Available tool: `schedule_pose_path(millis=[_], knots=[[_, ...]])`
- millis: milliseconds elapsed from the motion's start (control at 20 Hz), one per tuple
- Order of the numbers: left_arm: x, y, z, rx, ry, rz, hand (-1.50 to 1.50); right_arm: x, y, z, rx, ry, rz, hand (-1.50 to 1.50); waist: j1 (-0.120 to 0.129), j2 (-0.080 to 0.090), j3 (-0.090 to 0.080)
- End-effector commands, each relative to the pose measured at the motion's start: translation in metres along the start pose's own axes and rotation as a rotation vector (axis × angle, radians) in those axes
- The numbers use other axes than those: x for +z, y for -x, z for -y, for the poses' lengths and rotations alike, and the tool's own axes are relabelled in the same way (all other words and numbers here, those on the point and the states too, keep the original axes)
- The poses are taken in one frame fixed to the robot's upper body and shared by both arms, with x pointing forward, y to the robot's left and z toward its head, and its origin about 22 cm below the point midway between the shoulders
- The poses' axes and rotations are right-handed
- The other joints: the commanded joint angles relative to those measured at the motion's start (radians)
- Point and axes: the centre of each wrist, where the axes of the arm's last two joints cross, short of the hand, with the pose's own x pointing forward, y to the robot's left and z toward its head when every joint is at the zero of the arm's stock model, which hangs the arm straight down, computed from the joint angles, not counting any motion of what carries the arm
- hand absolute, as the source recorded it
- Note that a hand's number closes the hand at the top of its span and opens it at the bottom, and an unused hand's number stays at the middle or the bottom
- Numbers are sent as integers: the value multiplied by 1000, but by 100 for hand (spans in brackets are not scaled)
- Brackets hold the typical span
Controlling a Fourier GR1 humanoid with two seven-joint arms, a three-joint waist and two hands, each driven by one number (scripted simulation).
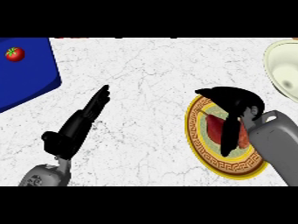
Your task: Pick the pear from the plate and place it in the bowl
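Note:
A reddish pear lies on the round plate, which has a yellow rim and a patterned band, at the right of the counter. My right hand is open above the plate; its fingers stretch over the plate's far rim and its thumb runs across the fruit, hiding much of it. The cream bowl stands at the far right, beyond the plate and partly cut off by the view's edge. My left hand rests open at the left, fingers straight, holding nothing.
A blue box sits at the far left corner with a small red tomato on it. Bare white marble counter stretches between the left hand and the plate.

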Motion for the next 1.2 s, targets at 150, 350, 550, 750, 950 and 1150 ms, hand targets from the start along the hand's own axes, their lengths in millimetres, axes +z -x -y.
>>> schedule_pose_path(millis=[150, 350, 550, 750, 950, 1150], knots=[[7, 2, -15, -1, 11, -4, 0, 13, -3, -14, 45, 115, -34, -150, 0, 0, 0], [-14, -2, -18, -14, -8, 1, 0, -5, 14, -12, 62, 137, -75, -150, 0, 2, 0], [3, -19, -11, -14, -5, 1, 0, -14, 38, -23, 55, 139, -103, -150, 4, 1, 0], [-3, -3, 7, -18, -6, 11, 0, -30, 37, -29, 42, 98, -113, -150, 2, 2, 0], [9, -1, 3, 5, 7, -6, 0, -44, 31, -49, 34, 83, -132, -150, 4, 1, 0], [1, -11, -6, -11, -14, 8, 0, -45, 49, -26, 24, 93, -97, -150, 4, 1, 0]])
